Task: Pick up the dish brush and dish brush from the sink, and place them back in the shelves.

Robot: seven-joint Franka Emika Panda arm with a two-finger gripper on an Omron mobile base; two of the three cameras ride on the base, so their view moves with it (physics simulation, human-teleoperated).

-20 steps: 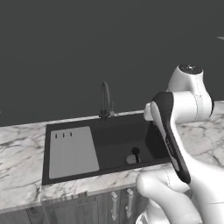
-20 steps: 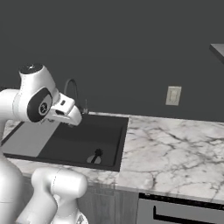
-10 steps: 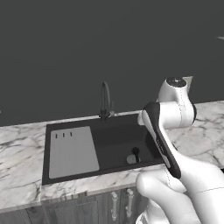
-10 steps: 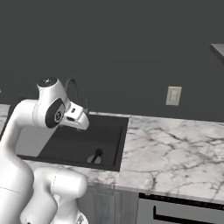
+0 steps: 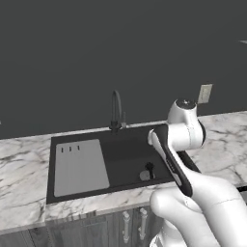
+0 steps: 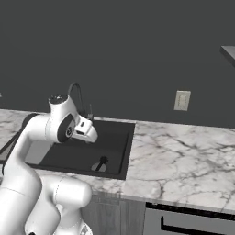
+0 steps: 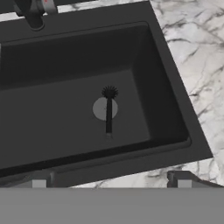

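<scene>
Below the hand, a dish brush waits on the sink floor.

Seen from the hand camera, the dish brush (image 7: 109, 111) lies ahead and beneath the hand (image 7: 111, 180) in the right half of the sink (image 7: 168, 111), across the pale drain (image 7: 99, 109). Its long axis runs from the bristle head, nearer the faucet (image 7: 31, 12), back to the handle tip pointing toward the hand. The fingers (image 7: 179, 178) are parted wide; nothing is gripped.
</scene>
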